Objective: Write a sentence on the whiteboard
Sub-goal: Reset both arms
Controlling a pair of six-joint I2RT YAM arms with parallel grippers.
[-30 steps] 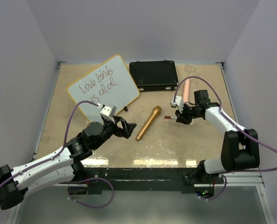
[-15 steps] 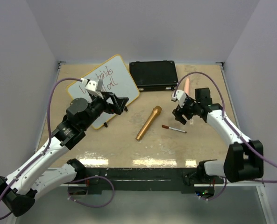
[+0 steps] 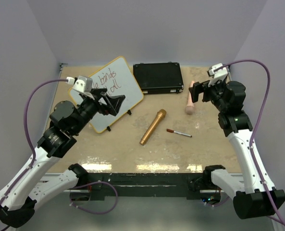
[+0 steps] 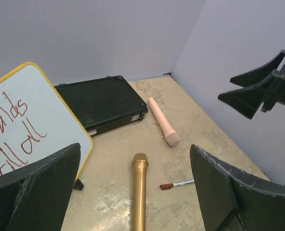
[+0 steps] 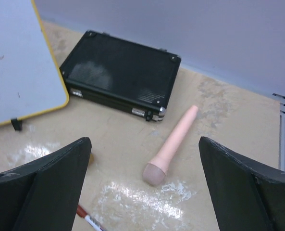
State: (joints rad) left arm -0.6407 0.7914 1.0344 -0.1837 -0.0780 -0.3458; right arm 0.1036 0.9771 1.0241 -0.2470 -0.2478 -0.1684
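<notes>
The whiteboard [image 3: 124, 83] sits at the far left of the table [image 3: 209, 147], its yellow frame just beside the black case [image 3: 157, 77]. Of the sentence [image 3: 107, 77] I can read only "binds" and "all"; my left gripper [image 3: 118, 106] hangs above the board's near part and hides the rest from overhead. Those jaws are spread wide with nothing between them. Nearer the middle a gold microphone [image 3: 153, 126] lies at a slant, with a red-tipped marker [image 3: 179, 133] lying loose just to its right. A pink microphone [image 3: 191, 97] lies right of the case. My right gripper [image 3: 199, 91] is raised near it, jaws spread and empty.
</notes>
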